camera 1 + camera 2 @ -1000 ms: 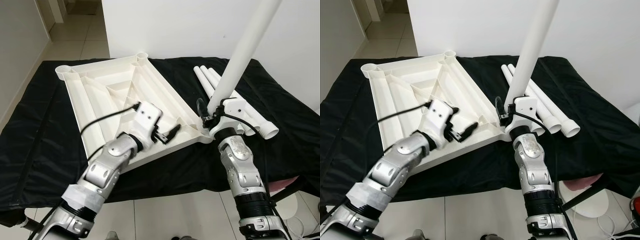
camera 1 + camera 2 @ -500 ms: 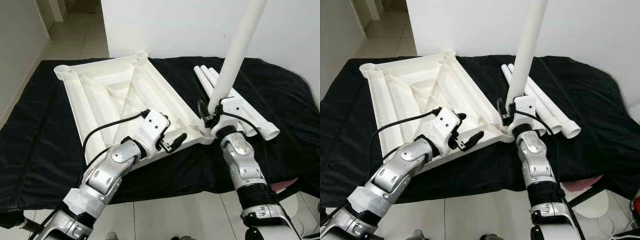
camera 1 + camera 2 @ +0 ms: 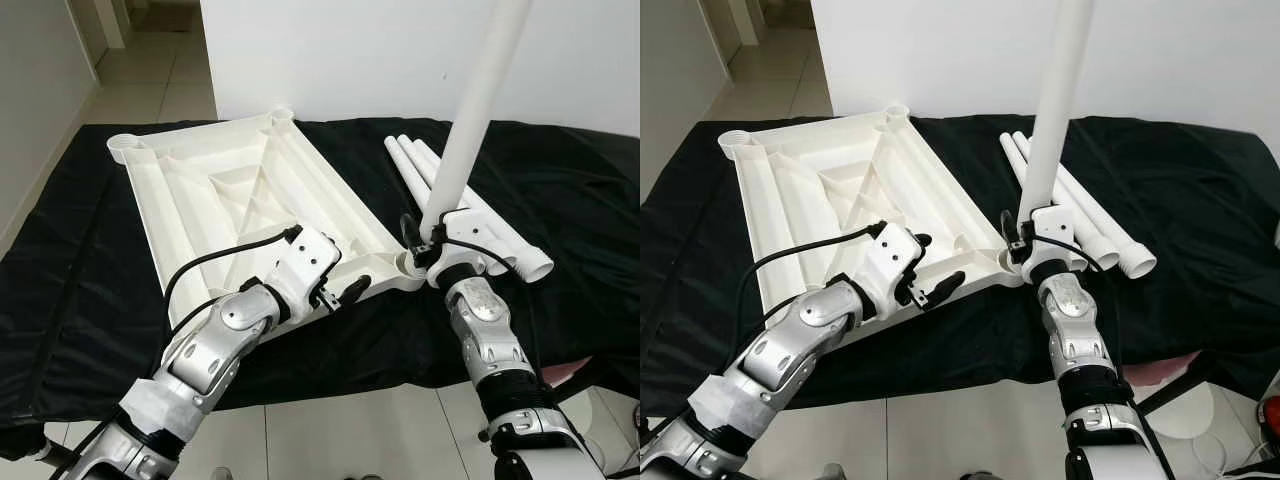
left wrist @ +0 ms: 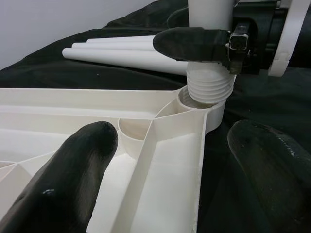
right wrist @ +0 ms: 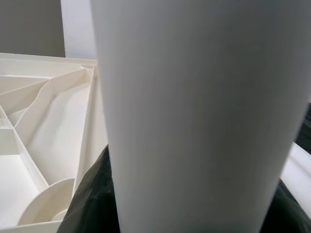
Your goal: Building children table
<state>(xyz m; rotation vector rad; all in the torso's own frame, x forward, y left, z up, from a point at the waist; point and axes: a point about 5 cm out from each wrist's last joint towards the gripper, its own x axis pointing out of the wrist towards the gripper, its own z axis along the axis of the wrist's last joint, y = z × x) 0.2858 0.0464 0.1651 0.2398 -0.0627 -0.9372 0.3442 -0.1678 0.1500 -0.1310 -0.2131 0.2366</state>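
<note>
Nearest, at 7 o'clock: left gripper (image 3: 335,293) with fingers spread, straddling the near rim of the upturned white tabletop (image 3: 230,200), one finger (image 4: 68,170) over the ribbed inside, the other (image 4: 277,165) outside over the black cloth (image 3: 80,290); released, clamping nothing. Black cable looping from that wrist across the ribs.

At 5 o'clock: right gripper (image 3: 432,240) clenched on the lower end of an upright white table leg (image 3: 470,120), rising toward 1 o'clock and out past the top edge. Threaded end (image 4: 208,87) of the leg seated at the mouth of the near right corner socket (image 4: 187,101) of the tabletop, thread rings exposed above the rim; how deep it sits, cannot tell.

Mid-distance, at 2 o'clock: three spare legs (image 3: 500,225) lying side by side on the cloth, just beyond the right gripper, open ends toward the near right.

Farther, at 11 to 12 o'clock: two round corner sockets (image 3: 125,143) at the far rim of the tabletop. Beyond: white wall (image 3: 350,50) and tiled floor (image 3: 150,70).
</note>
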